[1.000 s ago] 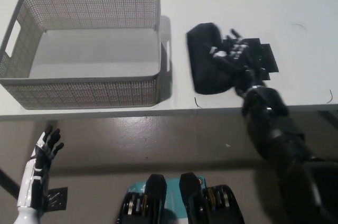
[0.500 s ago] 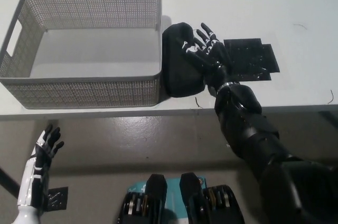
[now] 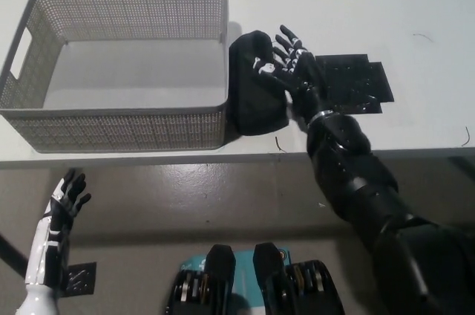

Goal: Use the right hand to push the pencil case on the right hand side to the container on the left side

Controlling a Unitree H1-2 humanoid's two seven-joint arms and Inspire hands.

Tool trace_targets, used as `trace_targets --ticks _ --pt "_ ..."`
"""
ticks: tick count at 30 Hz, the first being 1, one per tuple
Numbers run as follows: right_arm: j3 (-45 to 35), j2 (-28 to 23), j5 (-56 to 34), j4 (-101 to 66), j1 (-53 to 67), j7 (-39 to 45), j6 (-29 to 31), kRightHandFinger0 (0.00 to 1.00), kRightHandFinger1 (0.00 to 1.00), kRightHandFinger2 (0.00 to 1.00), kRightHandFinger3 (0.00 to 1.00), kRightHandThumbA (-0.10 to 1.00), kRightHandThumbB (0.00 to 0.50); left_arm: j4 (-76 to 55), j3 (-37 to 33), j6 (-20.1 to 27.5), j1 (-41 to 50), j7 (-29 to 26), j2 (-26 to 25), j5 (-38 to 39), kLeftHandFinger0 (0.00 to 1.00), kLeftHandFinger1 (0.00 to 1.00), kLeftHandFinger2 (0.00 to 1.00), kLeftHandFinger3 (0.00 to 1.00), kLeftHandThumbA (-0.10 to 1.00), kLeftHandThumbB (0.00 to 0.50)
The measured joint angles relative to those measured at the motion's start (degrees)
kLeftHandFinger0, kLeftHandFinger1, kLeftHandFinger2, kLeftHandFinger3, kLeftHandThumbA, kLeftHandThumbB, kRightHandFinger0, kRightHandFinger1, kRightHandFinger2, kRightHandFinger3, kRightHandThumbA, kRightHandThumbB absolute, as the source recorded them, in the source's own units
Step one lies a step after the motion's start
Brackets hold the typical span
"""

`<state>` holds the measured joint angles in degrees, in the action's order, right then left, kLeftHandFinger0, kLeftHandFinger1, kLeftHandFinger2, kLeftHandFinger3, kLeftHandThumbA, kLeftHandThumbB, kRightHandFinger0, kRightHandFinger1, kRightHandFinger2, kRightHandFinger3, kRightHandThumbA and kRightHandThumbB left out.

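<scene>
A black pencil case [image 3: 254, 86] lies on the white table, its left edge touching the right wall of the grey mesh container [image 3: 119, 66]. My black right hand [image 3: 293, 71] is open, fingers spread, resting against the case's right side and top. The container holds nothing that I can see. My white left hand [image 3: 59, 207] hangs open below the table edge at the lower left, far from everything.
A flat black marker sheet [image 3: 350, 83] lies on the table just right of my right hand. The table's front edge [image 3: 223, 153] runs across the middle of the picture, with grey floor below it.
My right hand has pushed the pencil case leftward from beside the marker sheet until it meets the container's right wall. In the last half second hand and case barely moved.
</scene>
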<state>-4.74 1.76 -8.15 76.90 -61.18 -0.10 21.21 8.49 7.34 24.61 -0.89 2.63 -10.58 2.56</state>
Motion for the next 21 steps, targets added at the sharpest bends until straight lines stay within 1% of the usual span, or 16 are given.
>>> trace_targets --ticks 2,3,4,6,7,9,10,11,12,16,17,18,19,21 --pt "2.87 -1.33 2.45 -0.82 0.44 -2.18 0.03 1.0 1.0 1.0 1.0 1.0 0.306 0.02 0.0 0.0 0.0 0.04 0.0 0.03 1.0 1.0 1.0 1.0 1.0 0.042" --pt "3.27 -1.53 2.75 -0.96 0.51 -2.5 0.05 1.0 1.0 1.0 1.0 1.0 0.308 0.02 -0.01 0.0 0.0 0.04 0.0 0.03 1.0 1.0 1.0 1.0 1.0 0.039" --pt "5.65 -2.97 4.78 -1.71 1.01 -4.39 0.06 1.0 1.0 1.0 1.0 1.0 0.307 0.05 -0.01 0.0 0.0 0.05 0.0 0.02 1.0 1.0 1.0 1.0 1.0 0.039" --pt "7.43 -4.19 6.31 -2.47 1.44 -5.87 0.05 1.0 1.0 1.0 1.0 1.0 0.303 0.04 -0.01 -0.01 0.0 0.06 0.0 0.03 1.0 1.0 1.0 1.0 1.0 0.045" --pt "8.84 -5.38 7.79 -3.18 1.77 -7.24 0.06 1.0 1.0 1.0 1.0 1.0 0.315 0.05 -0.01 -0.01 0.0 0.06 0.0 0.03 1.0 1.0 1.0 1.0 1.0 0.045" --pt "10.7 -7.63 10.17 -4.98 2.32 -9.53 0.07 1.0 1.0 1.0 1.0 1.0 0.314 0.05 0.0 -0.01 -0.06 0.07 0.0 0.03 1.0 1.0 1.0 1.0 1.0 0.044" --pt "11.33 -8.79 11.33 -6.42 2.72 -10.65 0.09 1.0 1.0 1.0 1.0 1.0 0.298 0.05 0.0 0.0 -0.11 0.07 0.0 0.02 1.0 1.0 1.0 1.0 1.0 0.042" --pt "11.75 -9.83 12.27 -7.86 3.03 -11.63 0.09 1.0 1.0 1.0 1.0 1.0 0.303 0.06 0.0 0.0 -0.14 0.07 -0.01 0.02 1.0 1.0 1.0 1.0 1.0 0.035" --pt "12.07 -11.04 13.35 -9.93 3.49 -12.76 0.11 1.0 1.0 1.0 1.0 1.0 0.298 0.06 0.0 0.0 -0.22 0.07 -0.01 0.01 1.0 1.0 1.0 1.0 1.0 0.034" --pt "11.72 -14.92 15.75 -18.92 5.66 -15.36 0.45 1.0 1.0 1.0 1.0 1.0 0.308 0.05 -0.01 0.01 -0.54 0.07 -0.01 -0.02 1.0 1.0 1.0 1.0 1.0 0.035" --pt "11.53 -15.62 16.16 -21.08 6.5 -15.82 0.55 1.0 1.0 1.0 1.0 1.0 0.297 0.05 -0.01 0.01 -0.6 0.06 -0.02 -0.05 1.0 1.0 1.0 1.0 1.0 0.034" --pt "11.18 -16.15 16.57 -23.99 7.58 -16.14 0.62 1.0 1.0 1.0 1.0 1.0 0.313 0.05 -0.01 0.01 -0.69 0.06 -0.02 -0.07 1.0 1.0 1.0 1.0 1.0 0.038" --pt "10.85 -16.44 16.84 -25.88 8.45 -16.27 0.62 1.0 1.0 1.0 1.0 1.0 0.311 0.05 0.0 0.01 -0.73 0.05 -0.02 -0.08 1.0 1.0 1.0 1.0 1.0 0.031" --pt "9.85 -16.69 16.94 -30.45 10.89 -16.21 0.61 1.0 1.0 1.0 1.0 1.0 0.31 0.06 -0.01 -0.01 -0.8 0.06 -0.02 -0.09 1.0 1.0 1.0 1.0 1.0 0.038"
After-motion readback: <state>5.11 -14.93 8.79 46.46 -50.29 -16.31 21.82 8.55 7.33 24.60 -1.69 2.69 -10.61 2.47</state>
